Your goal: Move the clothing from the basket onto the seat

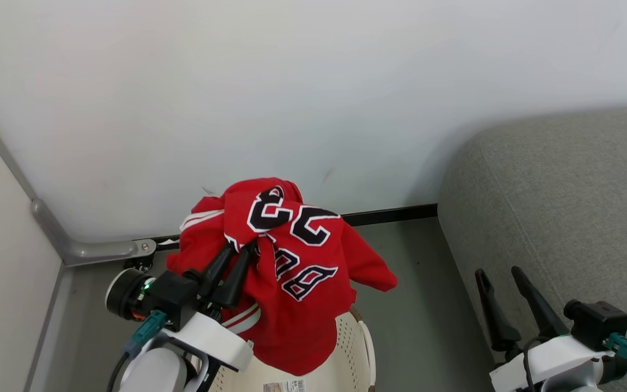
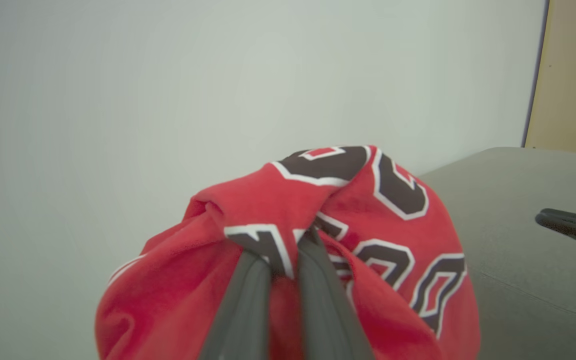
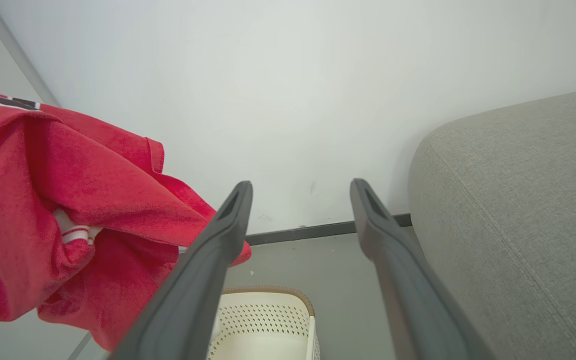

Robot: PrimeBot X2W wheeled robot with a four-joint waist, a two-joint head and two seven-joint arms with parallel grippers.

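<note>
At left, left gripper [image 1: 240, 246] clamped on the bunched jersey [image 1: 302, 283], which hangs over the basket [image 1: 354, 348] and hides most of it; basket cut off at frame bottom. Right gripper [image 1: 497, 271] fingers apart, empty, beside sofa [image 1: 564, 190].

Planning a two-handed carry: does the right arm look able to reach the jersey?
Likely yes: the right claw is open, with nothing between it and the jersey in the left claw.
</note>
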